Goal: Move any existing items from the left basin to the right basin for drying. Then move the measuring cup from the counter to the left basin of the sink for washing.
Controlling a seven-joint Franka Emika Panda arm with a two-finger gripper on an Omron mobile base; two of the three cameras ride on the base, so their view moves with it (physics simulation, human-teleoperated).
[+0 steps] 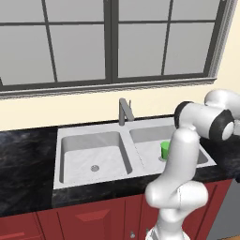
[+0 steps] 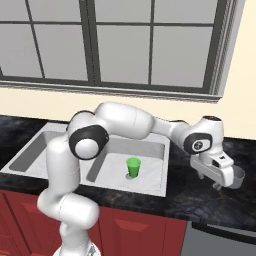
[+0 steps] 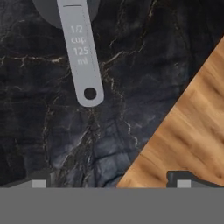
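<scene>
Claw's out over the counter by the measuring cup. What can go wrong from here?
1. The measuring cup lies off-centre of the open claw; its thin flat handle is easy to miss.
2. The counter edge is close: a nudge could push the cup off.
3. The green tumbler stands in the right basin, near the path to the left basin.

counter (image 3: 52, 131): we see glossy black stone with pale veins
measuring cup (image 3: 81, 52): matt grey metal, smooth handle with stamped text
sink (image 1: 65, 180): light grey, smooth, faintly marbled
tumbler (image 2: 133, 167): green, looks like plastic
floor (image 3: 188, 131): brown wood grain
cabinet fronts (image 1: 93, 215): smooth red
</scene>
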